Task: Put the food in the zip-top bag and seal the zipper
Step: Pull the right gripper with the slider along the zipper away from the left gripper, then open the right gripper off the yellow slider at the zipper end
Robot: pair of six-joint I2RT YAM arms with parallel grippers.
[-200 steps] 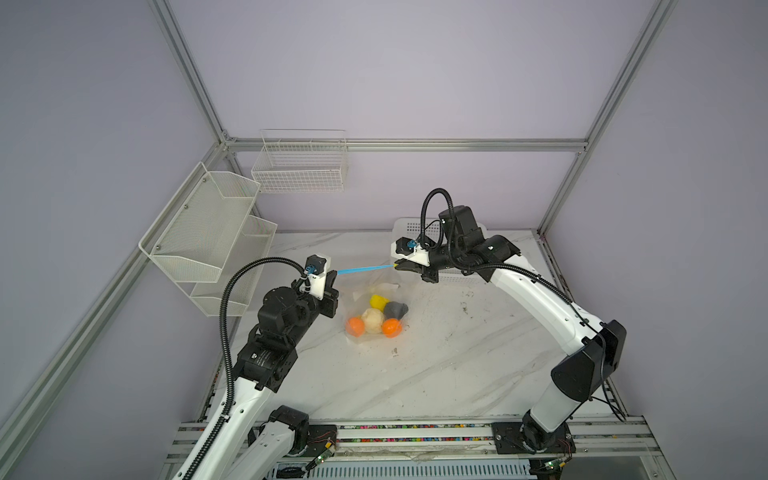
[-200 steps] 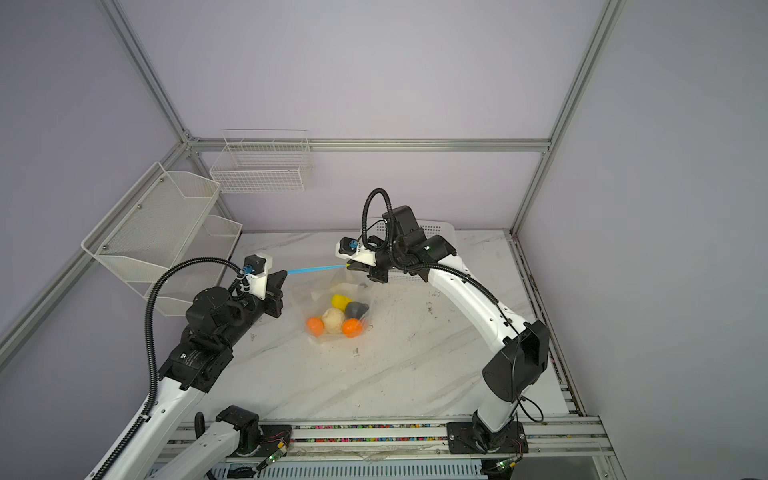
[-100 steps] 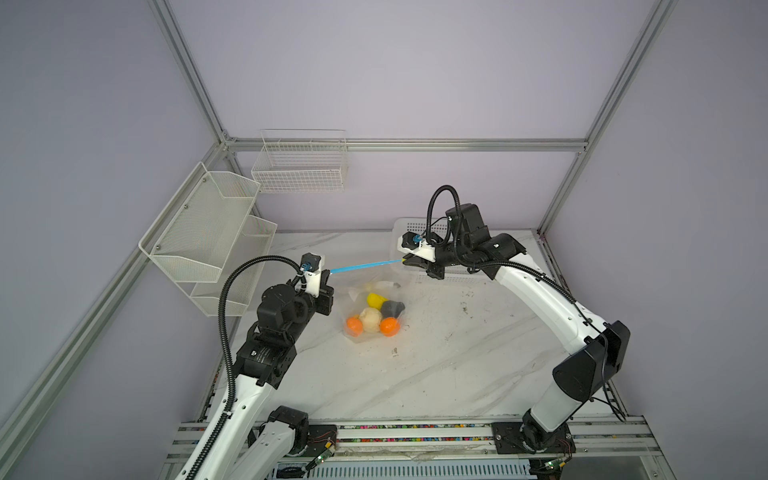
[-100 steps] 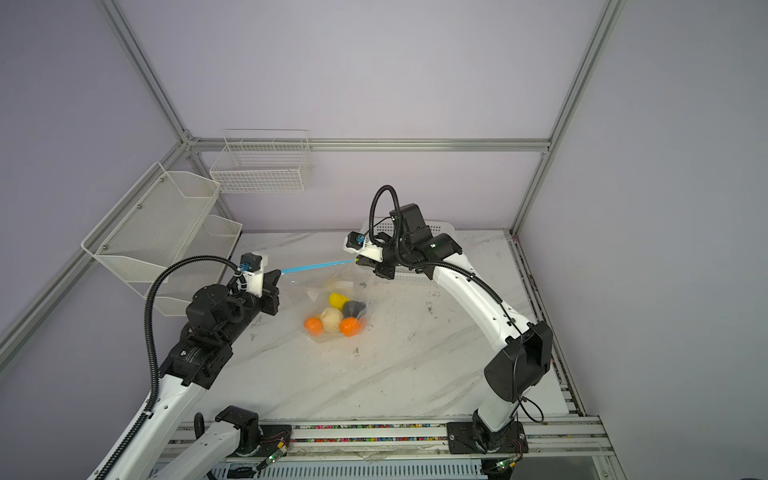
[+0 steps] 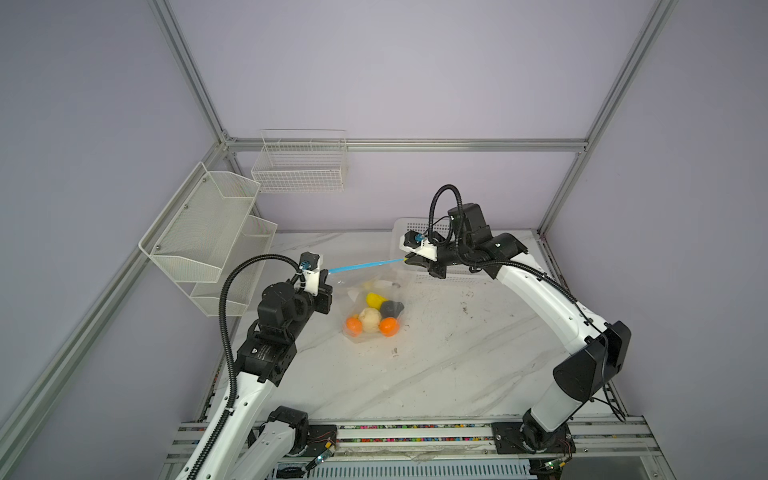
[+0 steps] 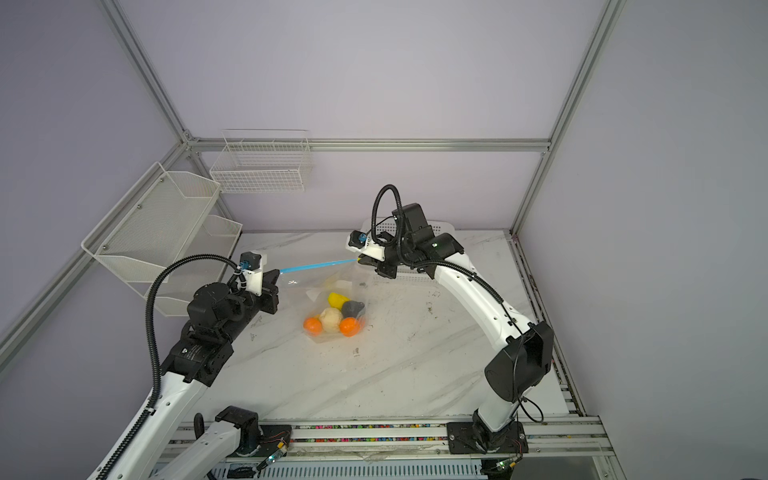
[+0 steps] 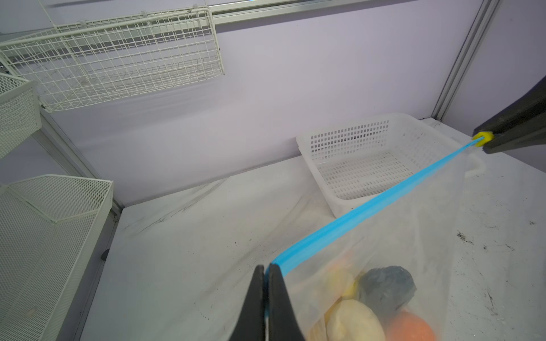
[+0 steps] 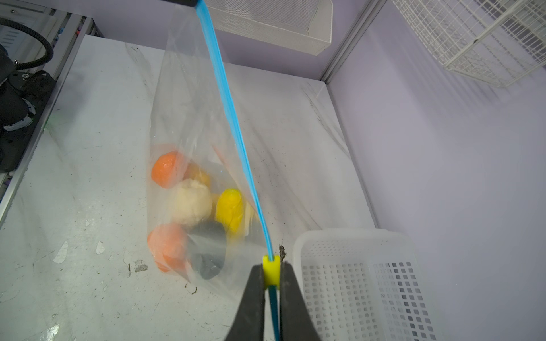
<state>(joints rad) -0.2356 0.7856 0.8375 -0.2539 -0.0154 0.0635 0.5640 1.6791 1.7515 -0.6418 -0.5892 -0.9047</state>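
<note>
The clear zip-top bag [image 5: 353,291] hangs between my two grippers above the table, its light-blue zipper [image 5: 365,264] [image 6: 318,264] pulled taut. My left gripper [image 5: 327,273] [image 7: 266,270] is shut on one end of the strip. At the other end my right gripper [image 5: 405,259] [image 8: 271,270] is shut on the yellow slider tab [image 8: 271,267] [image 7: 483,138]. The food sits in the bag's bottom: two orange balls [image 5: 353,325] [image 5: 389,326], a cream lumpy ball [image 5: 370,319], a yellow piece [image 5: 375,299] and a black lump [image 5: 391,308].
A white perforated basket [image 5: 419,232] [image 8: 369,280] stands on the table just behind my right gripper. A wire basket [image 5: 300,164] hangs on the back wall, and white mesh shelves [image 5: 203,232] hang on the left wall.
My right gripper has moved right and back with the slider, so the blue strip is stretched longer. The left gripper has shifted slightly left. The bag's bottom has moved left a little.
</note>
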